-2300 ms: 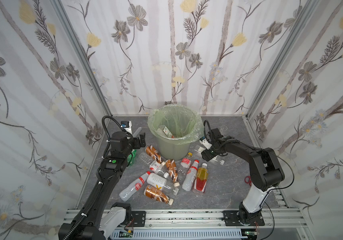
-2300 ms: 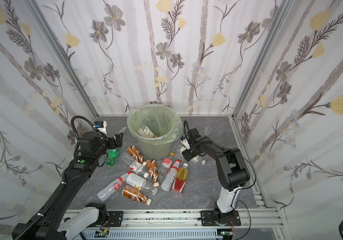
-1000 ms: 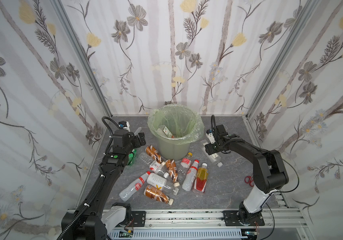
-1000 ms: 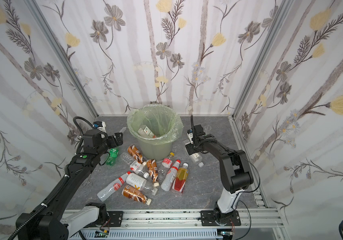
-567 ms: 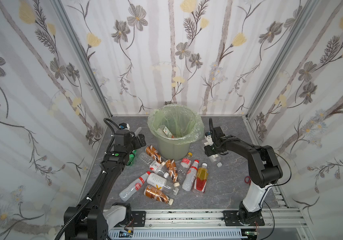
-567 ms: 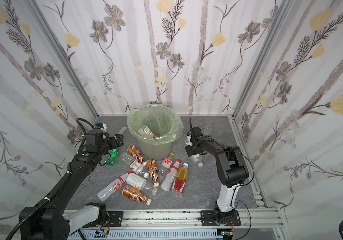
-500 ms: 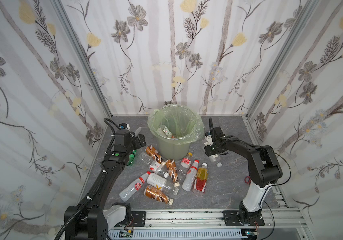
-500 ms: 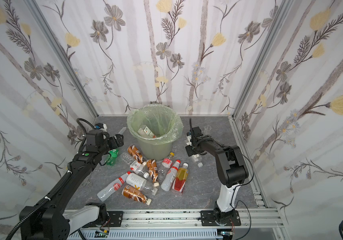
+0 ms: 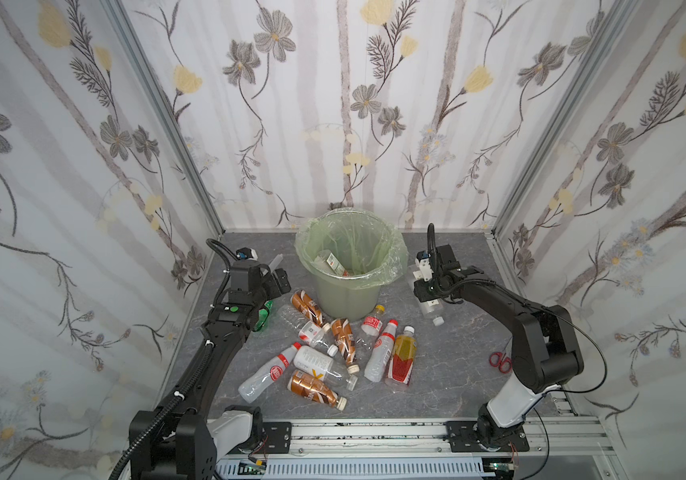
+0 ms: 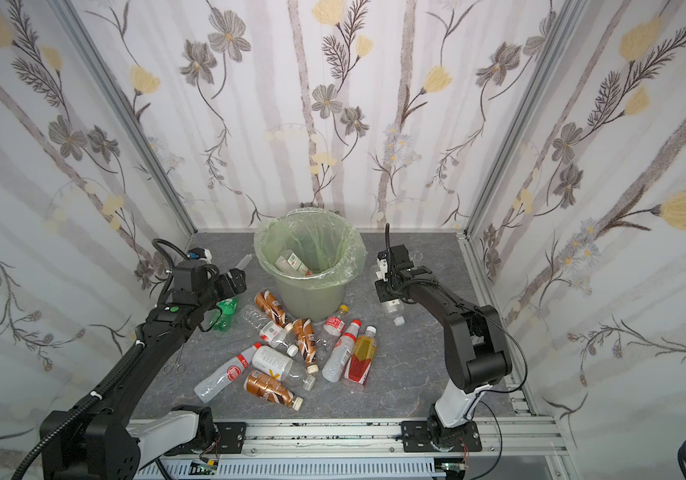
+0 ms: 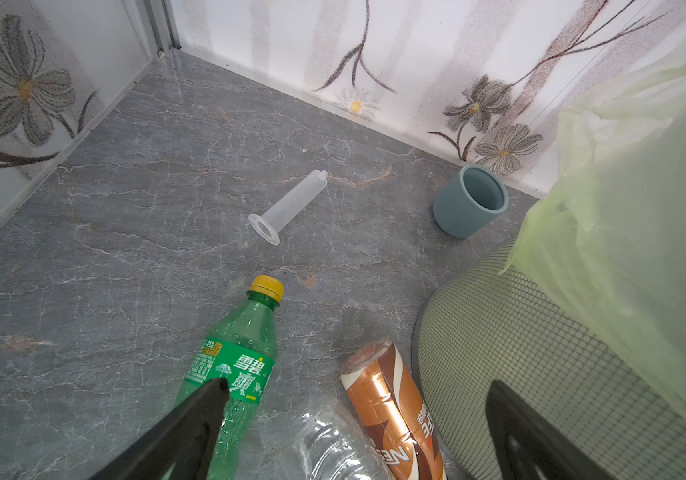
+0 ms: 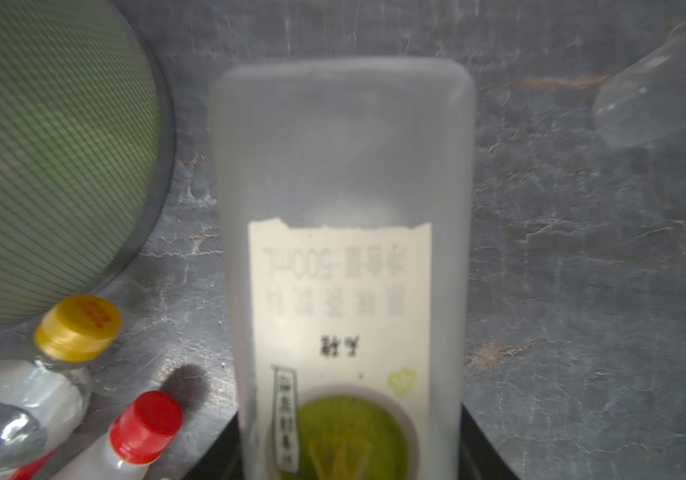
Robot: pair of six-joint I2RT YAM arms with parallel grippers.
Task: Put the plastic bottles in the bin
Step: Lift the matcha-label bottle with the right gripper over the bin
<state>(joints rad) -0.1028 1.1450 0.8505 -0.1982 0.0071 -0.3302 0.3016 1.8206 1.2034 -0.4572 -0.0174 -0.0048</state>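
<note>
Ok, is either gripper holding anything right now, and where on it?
The right gripper has the flat frosted bottle between its jaws, pinched across the labelled part of its body. The left gripper is open and holds nothing.

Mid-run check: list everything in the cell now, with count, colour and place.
bin: one, grey-green, pale green bag, back middle
bottle in bin: at least one, clear, labelled
coffee bottles: three, copper-brown, before bin
green bottle: one, green, left of pile
clear and milky bottles: about six, mixed caps, pile
juice bottle: one, yellow-red, pile's right edge
flat frosted bottle: one, whitish, right of bin
syringe: one, clear, left of bin
cup: one, blue-grey, back wall beside bin
scissors: one, red-handled, floor's right edge
left pincer: one, black, open above green bottle
right pincer: one, black, closed on flat frosted bottle
</note>
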